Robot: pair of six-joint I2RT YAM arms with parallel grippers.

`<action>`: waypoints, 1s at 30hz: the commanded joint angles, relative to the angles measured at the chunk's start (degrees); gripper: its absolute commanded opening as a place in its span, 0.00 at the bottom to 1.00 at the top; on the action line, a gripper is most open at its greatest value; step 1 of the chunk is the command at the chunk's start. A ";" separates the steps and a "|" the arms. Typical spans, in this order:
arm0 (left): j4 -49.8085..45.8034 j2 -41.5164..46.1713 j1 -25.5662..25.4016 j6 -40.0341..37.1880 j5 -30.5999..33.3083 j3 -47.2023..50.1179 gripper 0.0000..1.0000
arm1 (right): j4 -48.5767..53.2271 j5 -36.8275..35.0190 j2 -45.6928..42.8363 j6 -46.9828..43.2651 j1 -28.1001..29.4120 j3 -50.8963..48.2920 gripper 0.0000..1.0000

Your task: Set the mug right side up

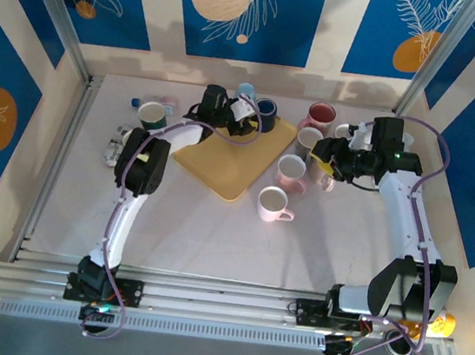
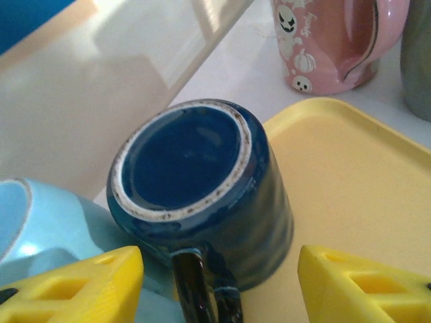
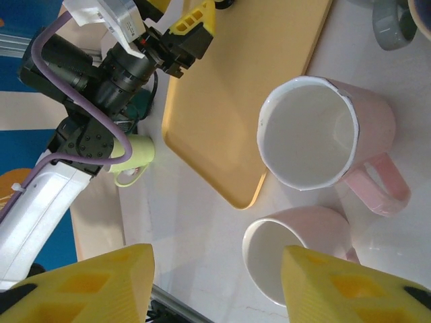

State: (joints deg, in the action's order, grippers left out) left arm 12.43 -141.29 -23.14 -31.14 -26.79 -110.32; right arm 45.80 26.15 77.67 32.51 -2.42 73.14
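Saw one dark blue mug (image 2: pixel 202 178), base showing, ungripped inside wide left gripper (image 2: pixel 219 269); two pink mugs (image 3: pixel 316 134) (image 3: pixel 293 252) below wide, empty right gripper (image 3: pixel 215 272).

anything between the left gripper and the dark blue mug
Nothing: in the left wrist view the open left gripper straddles the dark blue mug at its handle, the gaps bare.

Pink mug (image 2: pixel 323 47): a cursive word next to ghost and pumpkin prints, too blurred to read. No legible text anywhere else.
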 commanded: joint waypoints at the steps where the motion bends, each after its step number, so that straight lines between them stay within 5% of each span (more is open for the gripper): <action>1: -0.96 -2.45 0.60 -2.62 -1.58 -3.69 0.63 | 0.26 3.41 -1.20 0.15 -0.55 -0.33 0.52; 30: -22.31 -7.77 0.66 0.68 6.30 -17.47 0.51 | -1.59 6.57 -1.70 1.96 -3.30 0.51 0.50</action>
State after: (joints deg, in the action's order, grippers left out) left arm -5.04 -147.20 -23.11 -31.86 -23.55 -124.95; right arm 44.14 30.52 77.67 33.67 -5.32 73.14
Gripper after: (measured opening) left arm 0.508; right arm 0.496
